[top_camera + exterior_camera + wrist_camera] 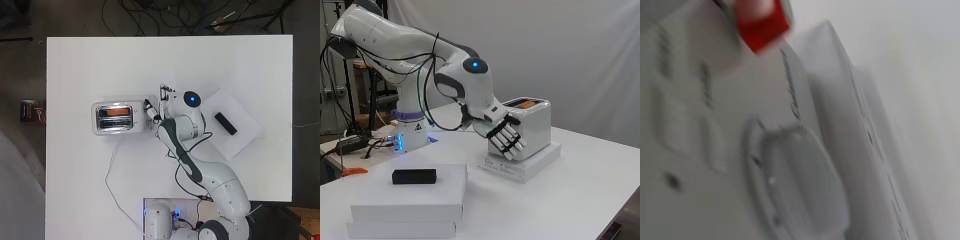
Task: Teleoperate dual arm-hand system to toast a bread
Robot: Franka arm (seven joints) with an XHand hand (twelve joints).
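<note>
A white and chrome toaster [114, 118] [529, 127] stands on a flat white box [520, 164] near the table's middle. An orange-brown slice of bread [119, 111] [526, 104] sits in one of its slots and sticks up a little. My hand [159, 106] [504, 136] is at the toaster's control end. Its fingers are straight, point downward and lie close against that face, holding nothing. The wrist view is filled by the blurred control face, with a red part [762, 25] and a round knob [797, 185].
Two stacked white boxes [245, 135] [405, 205] lie to the right of the arm, with a small black block [225, 123] [414, 176] on top. The toaster's white cable [111, 175] runs back toward the arm's base.
</note>
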